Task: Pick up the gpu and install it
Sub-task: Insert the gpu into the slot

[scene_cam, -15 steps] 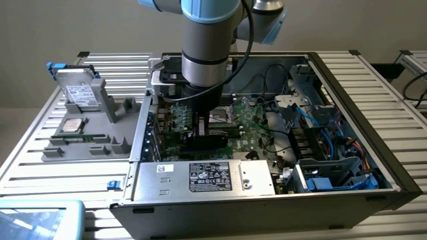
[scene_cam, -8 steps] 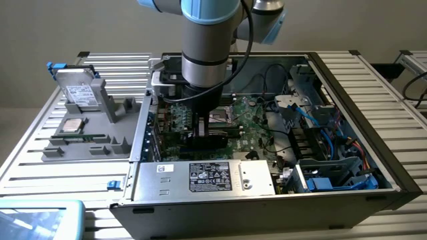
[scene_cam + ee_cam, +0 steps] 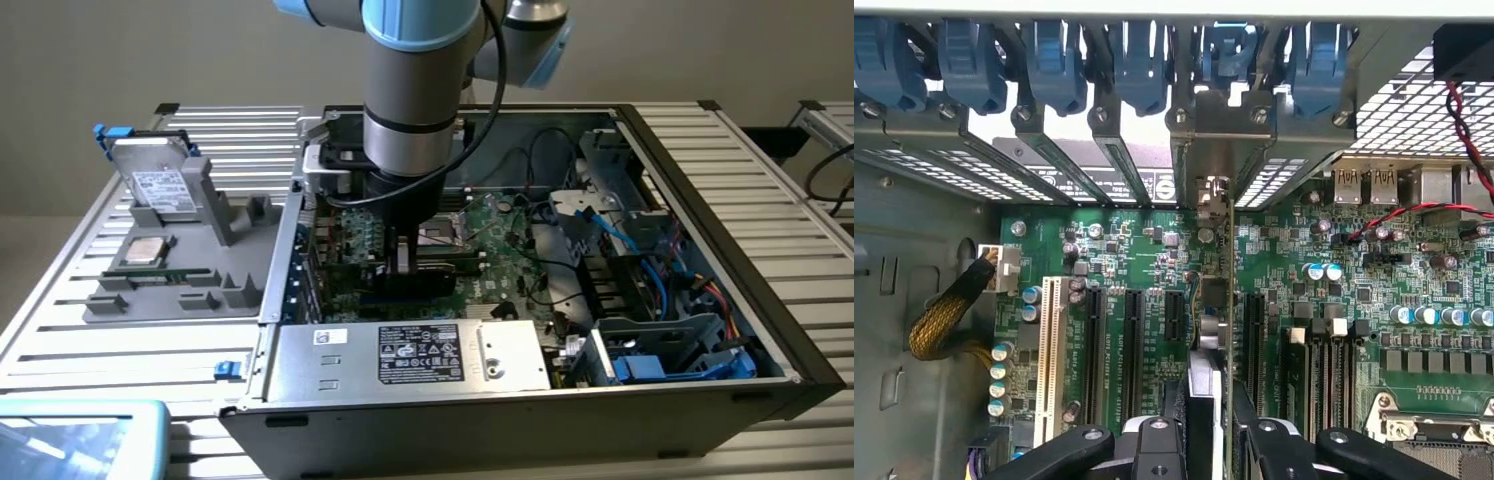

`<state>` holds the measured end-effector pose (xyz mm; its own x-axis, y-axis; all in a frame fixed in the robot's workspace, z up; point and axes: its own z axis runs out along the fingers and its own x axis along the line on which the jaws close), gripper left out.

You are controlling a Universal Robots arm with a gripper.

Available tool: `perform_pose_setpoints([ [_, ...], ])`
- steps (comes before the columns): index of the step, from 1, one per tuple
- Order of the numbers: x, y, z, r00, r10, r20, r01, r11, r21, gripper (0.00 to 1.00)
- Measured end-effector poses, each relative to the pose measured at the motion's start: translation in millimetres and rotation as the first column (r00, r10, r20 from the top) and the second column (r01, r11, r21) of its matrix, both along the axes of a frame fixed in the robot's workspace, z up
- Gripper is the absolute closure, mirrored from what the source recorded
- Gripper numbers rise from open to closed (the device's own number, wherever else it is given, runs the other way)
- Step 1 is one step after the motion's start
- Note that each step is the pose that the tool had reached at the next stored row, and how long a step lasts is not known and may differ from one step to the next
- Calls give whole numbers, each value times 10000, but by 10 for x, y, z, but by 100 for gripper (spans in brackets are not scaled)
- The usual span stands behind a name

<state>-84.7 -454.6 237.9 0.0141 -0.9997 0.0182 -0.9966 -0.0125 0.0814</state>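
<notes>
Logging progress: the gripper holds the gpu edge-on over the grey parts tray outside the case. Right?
Not the tray. The gripper holds the gpu edge-on inside the computer case, above the green motherboard, as both the wrist and exterior views show.

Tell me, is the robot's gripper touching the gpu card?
Touching. In the wrist view the gripper has its black fingers pressed on both sides of the gpu, which stands on edge over the motherboard slots.
</notes>
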Motion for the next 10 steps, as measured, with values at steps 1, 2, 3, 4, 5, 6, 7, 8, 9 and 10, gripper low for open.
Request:
perform_pose_setpoints([
  [1, 0, 0, 0, 10000, 1, 0, -1, 10000, 0, 72],
  [2, 0, 0, 0, 10000, 1, 0, -1, 10000, 0, 72],
  [3, 0, 0, 0, 10000, 0, 0, 0, 10000, 0, 72],
  [4, 0, 0, 0, 10000, 0, 0, 0, 10000, 0, 72],
  [5, 0, 0, 0, 10000, 0, 0, 0, 10000, 0, 72],
  [6, 0, 1, -1, 10000, 0, -1, 0, 10000, 3, 72],
  [7, 0, 1, -3, 10000, -2, 7, 2, 10000, 11, 70],
  [8, 0, 1, 1, 10000, -1, 14, 1, 10000, 5, 70],
  [9, 0, 0, 7, 10000, 0, 26, 0, 10000, 2, 64],
  [10, -1, 0, 13, 10000, -2, 52, 2, 10000, 3, 64],
])
